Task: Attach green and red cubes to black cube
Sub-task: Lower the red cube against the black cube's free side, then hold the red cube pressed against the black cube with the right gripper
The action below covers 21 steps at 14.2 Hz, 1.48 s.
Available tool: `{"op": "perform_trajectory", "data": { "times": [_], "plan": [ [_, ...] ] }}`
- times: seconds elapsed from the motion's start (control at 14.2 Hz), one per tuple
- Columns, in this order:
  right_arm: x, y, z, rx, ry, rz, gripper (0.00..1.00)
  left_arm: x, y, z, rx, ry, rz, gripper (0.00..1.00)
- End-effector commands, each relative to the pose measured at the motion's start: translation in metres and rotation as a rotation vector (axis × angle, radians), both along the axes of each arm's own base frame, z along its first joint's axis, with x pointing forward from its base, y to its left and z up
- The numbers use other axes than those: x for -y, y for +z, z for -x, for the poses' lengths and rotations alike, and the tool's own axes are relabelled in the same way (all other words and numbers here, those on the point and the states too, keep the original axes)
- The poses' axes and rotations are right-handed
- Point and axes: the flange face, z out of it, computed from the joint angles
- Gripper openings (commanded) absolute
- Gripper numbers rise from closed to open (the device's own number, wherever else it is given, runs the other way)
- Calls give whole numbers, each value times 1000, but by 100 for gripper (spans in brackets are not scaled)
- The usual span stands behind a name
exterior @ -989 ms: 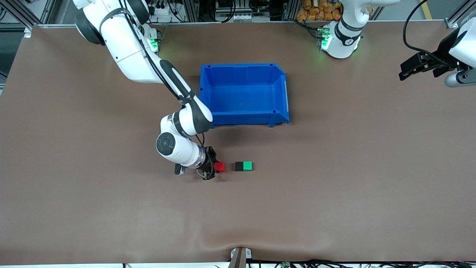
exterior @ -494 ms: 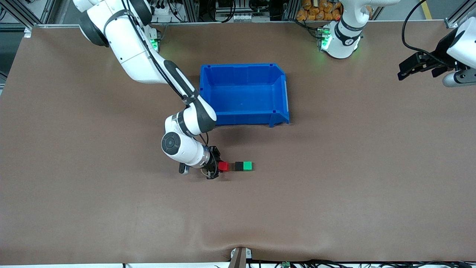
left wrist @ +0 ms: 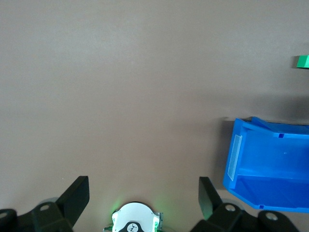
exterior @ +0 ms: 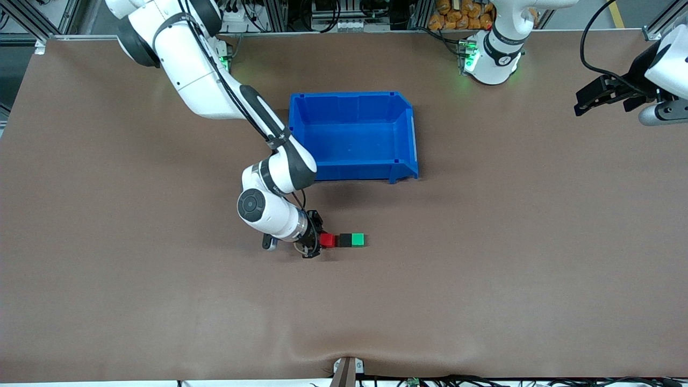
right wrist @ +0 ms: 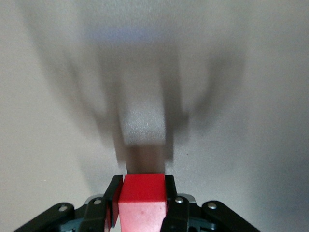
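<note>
Red cube clamped in right gripper, low over mid-table, just beside black cube; contact unclear. Green cube touches black's other face, on the side toward the left arm's end. Blue bin nearby. Push straight along the row, faces square, release only once seated. Left gripper spread empty, waiting near table's edge.

Right arm reaches from base at top worktop edge, elbow bent, wrist low near worktop middle. Right pincer low at worktop surface, fingers clamped on small bright red cube. Left arm waits over worktop's left-arm end; left pincer raised, black fingers spread wide, holding nothing.
</note>
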Motion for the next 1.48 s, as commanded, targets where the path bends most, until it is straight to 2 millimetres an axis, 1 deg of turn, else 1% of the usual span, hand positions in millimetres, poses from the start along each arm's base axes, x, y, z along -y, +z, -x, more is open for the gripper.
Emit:
{"op": "perform_trajectory", "data": {
  "times": [0.0,0.71,0.78,0.85,0.92,0.99,1.06,1.27,1.34,1.41],
  "plan": [
    [-11,-4,-4,2,-27,-11,0,0,-1,-2,-6,1,-8,100],
    [-19,-4,1,2,-13,-8,0,-2,0,-2,-4,8,-7,100],
    [-22,-5,4,3,-2,0,16,-2,0,-2,-4,8,-7,100],
    [-22,-6,4,3,-1,3,42,-2,0,-2,-4,8,-7,100],
    [-21,-7,4,3,-2,4,62,-2,0,-2,-4,8,-7,100],
    [-21,-8,4,-1,0,6,72,-2,-1,-2,-6,8,-7,100],
    [-21,-6,4,1,0,7,79,-2,-1,-2,-6,8,-7,100],
    [-20,-7,4,-1,0,9,91,-1,-2,-3,-7,7,-9,100],
    [-19,-5,3,1,1,8,97,-1,-2,-3,-7,8,-7,100],
    [-19,-5,3,1,1,8,100,-1,-2,-3,-7,8,-9,100]
  ]
}}
